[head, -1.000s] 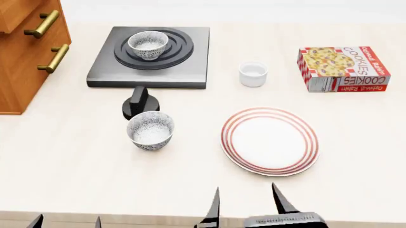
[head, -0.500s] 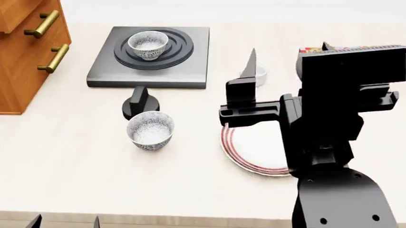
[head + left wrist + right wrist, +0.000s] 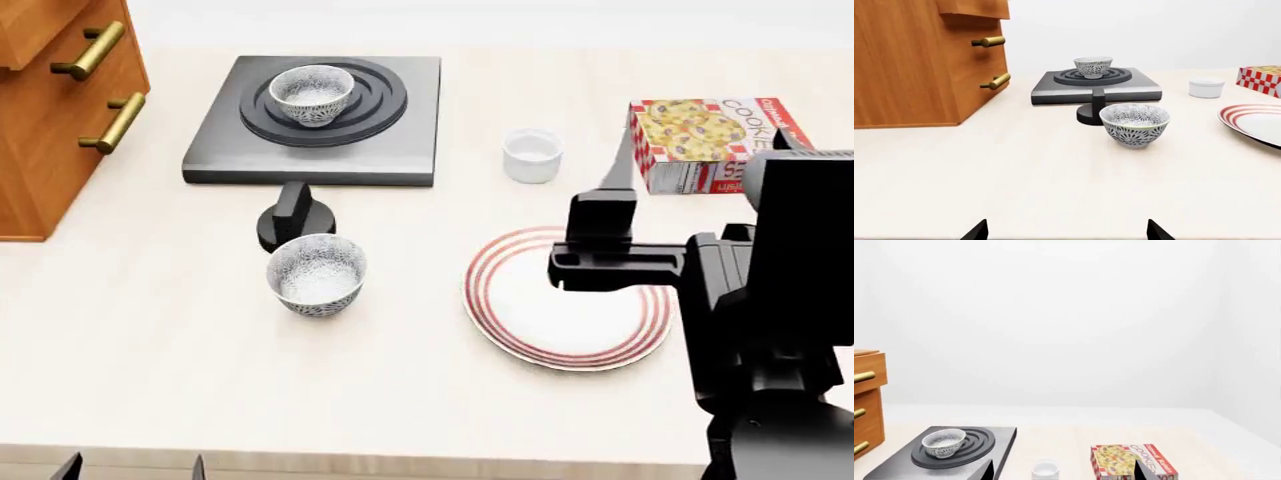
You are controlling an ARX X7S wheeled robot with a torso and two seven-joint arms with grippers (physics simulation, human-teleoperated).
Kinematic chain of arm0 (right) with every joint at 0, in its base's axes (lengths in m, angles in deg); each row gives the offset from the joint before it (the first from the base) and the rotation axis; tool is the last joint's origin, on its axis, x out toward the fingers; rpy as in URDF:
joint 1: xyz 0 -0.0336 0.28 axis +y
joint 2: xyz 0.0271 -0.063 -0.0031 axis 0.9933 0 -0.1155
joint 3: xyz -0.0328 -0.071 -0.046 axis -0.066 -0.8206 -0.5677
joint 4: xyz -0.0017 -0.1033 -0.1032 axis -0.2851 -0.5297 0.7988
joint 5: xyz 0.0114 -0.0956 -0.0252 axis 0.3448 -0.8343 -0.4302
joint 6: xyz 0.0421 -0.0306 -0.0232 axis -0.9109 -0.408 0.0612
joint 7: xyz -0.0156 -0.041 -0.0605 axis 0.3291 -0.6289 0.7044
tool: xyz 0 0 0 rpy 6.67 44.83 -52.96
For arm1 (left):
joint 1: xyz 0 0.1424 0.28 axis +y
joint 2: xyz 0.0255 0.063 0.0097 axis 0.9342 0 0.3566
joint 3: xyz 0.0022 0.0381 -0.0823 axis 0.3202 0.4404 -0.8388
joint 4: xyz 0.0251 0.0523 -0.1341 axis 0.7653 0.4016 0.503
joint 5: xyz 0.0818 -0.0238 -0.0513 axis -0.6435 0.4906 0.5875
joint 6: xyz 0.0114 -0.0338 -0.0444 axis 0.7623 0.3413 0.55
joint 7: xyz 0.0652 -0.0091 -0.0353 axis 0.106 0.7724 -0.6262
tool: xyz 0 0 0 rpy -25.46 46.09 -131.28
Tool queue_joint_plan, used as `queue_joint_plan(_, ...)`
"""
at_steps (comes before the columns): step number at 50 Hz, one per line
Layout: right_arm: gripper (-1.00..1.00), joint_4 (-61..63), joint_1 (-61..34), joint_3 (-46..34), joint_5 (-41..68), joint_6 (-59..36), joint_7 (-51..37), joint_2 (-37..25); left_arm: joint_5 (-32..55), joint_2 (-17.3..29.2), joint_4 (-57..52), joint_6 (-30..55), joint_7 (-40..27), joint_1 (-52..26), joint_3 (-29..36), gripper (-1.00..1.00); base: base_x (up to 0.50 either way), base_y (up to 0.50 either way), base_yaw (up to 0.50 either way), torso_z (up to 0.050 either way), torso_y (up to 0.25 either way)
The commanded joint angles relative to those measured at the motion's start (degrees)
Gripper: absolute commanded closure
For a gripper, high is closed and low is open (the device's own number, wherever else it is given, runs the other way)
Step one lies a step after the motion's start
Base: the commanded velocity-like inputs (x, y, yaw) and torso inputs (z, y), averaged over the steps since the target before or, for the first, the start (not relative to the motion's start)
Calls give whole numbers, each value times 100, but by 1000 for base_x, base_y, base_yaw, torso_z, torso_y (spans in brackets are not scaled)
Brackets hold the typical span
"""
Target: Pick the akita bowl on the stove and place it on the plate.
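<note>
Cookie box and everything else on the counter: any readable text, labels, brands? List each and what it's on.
"COOKIES": on the cookie box, readable along its long side in the right wrist view; in the head view the right arm cuts it off to "COOKIE".
Smaller print on the same box: too blurred to read in any view.
Stove, bowls, plate, white cup, knob, cabinet: no text visible.

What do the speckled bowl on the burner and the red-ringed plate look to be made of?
The akita bowl on the stove looks like glazed ceramic: white body, dense grey-black printed pattern. The plate also reads as glazed ceramic, smooth white with painted red rings. Being simulator renders, neither is certain.
</note>
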Motion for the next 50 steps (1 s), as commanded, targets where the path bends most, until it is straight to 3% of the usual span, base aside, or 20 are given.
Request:
queue_joint_plan(1,-100,-13,79,218,-82,45,99,76,134,-76,-57,-31,126,14,-120,-100,0,0,0,0,0)
queue_joint_plan(19,-100,63,43,158,-30,-49,41,25,339,20,-605,531,-57,-149,-138,-100,0,0,0,0,0)
queue_joint_plan(28,-100,28,82,141,-12,26,27,9,602,201,-1636,1894,-141,-753,-132,-100,0,0,0,0,0)
queue_joint_plan(50,-100,33,60,123,65,1,-16,-26,590,124,-729,2852,-169,-2404,139,-100,0,0,0,0,0)
